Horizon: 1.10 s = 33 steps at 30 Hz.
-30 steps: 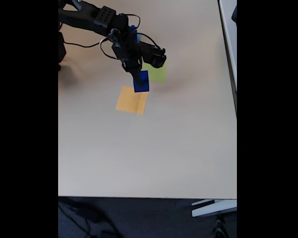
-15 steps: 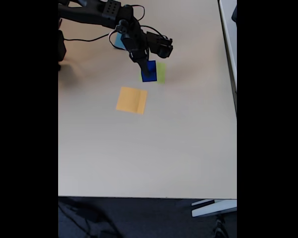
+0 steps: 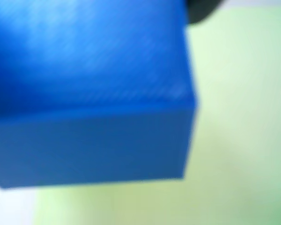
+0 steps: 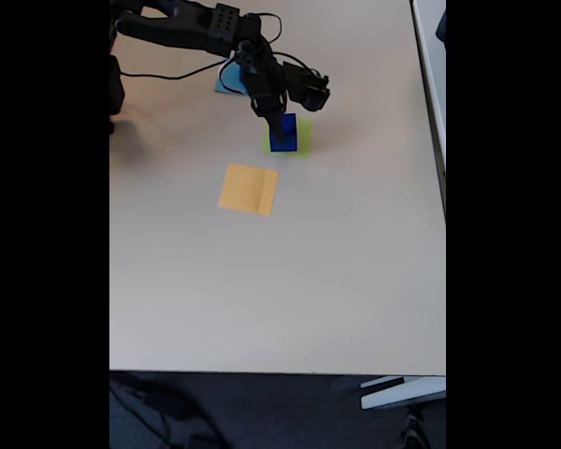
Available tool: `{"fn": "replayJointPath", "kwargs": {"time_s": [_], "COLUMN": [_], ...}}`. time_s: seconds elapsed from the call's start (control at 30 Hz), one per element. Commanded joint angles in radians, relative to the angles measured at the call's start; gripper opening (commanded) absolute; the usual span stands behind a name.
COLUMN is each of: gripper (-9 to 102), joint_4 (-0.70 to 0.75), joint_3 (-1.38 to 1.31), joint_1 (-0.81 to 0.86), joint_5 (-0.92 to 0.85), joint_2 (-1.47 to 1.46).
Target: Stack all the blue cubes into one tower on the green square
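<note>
- Wrist view: blue cube [image 3: 89, 93] up close and blurred, fills the upper left; green square [image 3: 239, 122] spreads under and to its right.
- Fixed view: pale surface [image 4: 290, 290] bare toward the near edge; orange-yellow square [image 4: 248, 188] lies nearer the camera than the cube, apart from it.
- Hand [image 4: 279, 131] points down, closed on the blue cube [image 4: 282, 134], which sits over the green square [image 4: 304, 137].
- Black arm [image 4: 192, 28] reaches in from upper left, cables looping at the wrist.
- Light-blue square [image 4: 227, 79] peeks out behind the arm.
- Versus a second ago: cube has moved from the orange-yellow square's far edge onto the green.
</note>
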Motion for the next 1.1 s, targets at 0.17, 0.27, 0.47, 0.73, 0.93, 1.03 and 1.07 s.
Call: {"fn": "replayJointPath", "kwargs": {"time_s": [0.17,0.27,0.47,0.73,0.93,1.03,1.07], "gripper": [13,13,13,14,14,15,15], "joint_4": [-0.018,-0.018,-0.018,-0.02,-0.015,-0.017,-0.02], "joint_3": [-0.086,-0.092,-0.109,-0.137,-0.141,-0.141,-0.141], "joint_1": [-0.038,-0.052,-0.074,-0.089,-0.094,-0.095,-0.095], "joint_5": [0.048,0.064,0.095,0.129,0.144,0.149,0.15], "joint_2": [0.005,-0.002,-0.028,-0.063,-0.071,-0.075,-0.077]}}
